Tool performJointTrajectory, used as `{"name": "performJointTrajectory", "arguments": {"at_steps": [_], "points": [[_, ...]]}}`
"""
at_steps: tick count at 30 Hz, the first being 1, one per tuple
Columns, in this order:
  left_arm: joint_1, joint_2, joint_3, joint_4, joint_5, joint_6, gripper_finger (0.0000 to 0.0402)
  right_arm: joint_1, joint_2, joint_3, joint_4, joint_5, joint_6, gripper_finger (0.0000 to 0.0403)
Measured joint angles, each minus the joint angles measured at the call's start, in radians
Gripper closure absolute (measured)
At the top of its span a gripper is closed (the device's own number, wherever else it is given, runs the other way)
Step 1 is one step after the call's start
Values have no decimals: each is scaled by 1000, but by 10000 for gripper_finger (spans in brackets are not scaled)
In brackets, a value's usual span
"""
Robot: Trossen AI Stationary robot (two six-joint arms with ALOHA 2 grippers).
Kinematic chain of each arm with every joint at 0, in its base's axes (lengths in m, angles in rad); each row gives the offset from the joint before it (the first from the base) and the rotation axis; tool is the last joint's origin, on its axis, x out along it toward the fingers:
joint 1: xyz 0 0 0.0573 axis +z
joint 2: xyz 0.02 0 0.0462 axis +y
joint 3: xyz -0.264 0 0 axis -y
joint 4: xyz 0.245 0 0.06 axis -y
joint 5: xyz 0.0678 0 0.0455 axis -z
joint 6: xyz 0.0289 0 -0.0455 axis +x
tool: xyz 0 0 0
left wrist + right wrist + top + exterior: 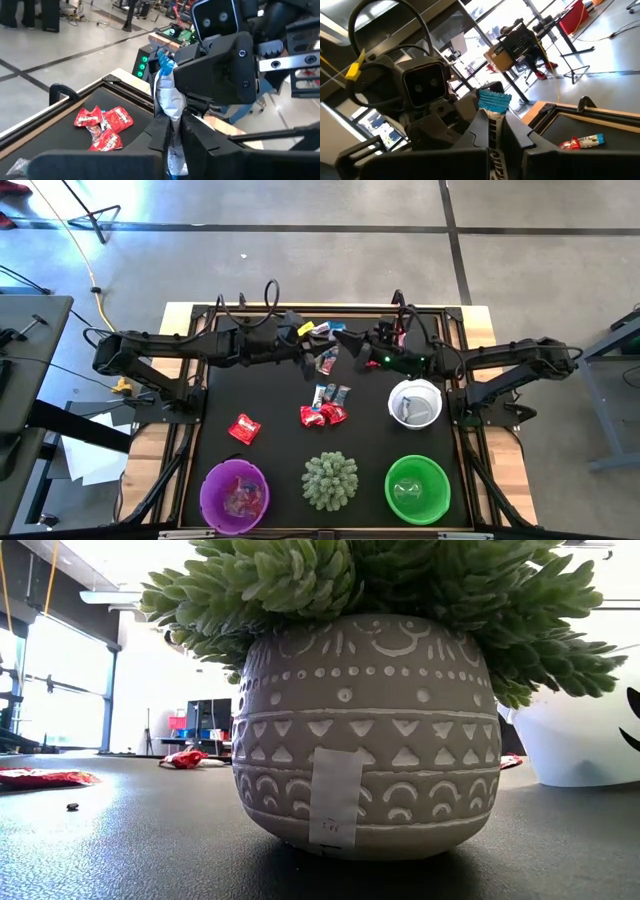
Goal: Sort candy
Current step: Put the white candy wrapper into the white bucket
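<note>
Both grippers, left and right, clamp one blue-and-white candy above the black table. Red candies lie mid-table; grey concrete floor surrounds it.

Looked like a robotics lab or workshop: bare concrete floor taped in dark lines, yellow cable trailing across it, metal benches beside the worktop, electronics racks and tall windows beyond.
</note>
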Motion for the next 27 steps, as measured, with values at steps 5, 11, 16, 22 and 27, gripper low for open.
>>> {"name": "performJointTrajectory", "arguments": {"at_steps": [5,11,16,22,27], "points": [[-1,-19,0,-25,14,85,336,-1,-20,0,-26,-18,-7,398],[-1,-57,0,-50,29,91,317,-28,-124,0,-198,-13,-24,398],[-1,-91,0,-134,34,85,316,-28,-250,0,-480,-17,43,398],[-1,-115,0,-286,77,35,320,10,-399,0,-912,-19,190,397],[-1,-115,0,-355,80,28,321,66,-479,0,-1294,-43,437,397]]}}
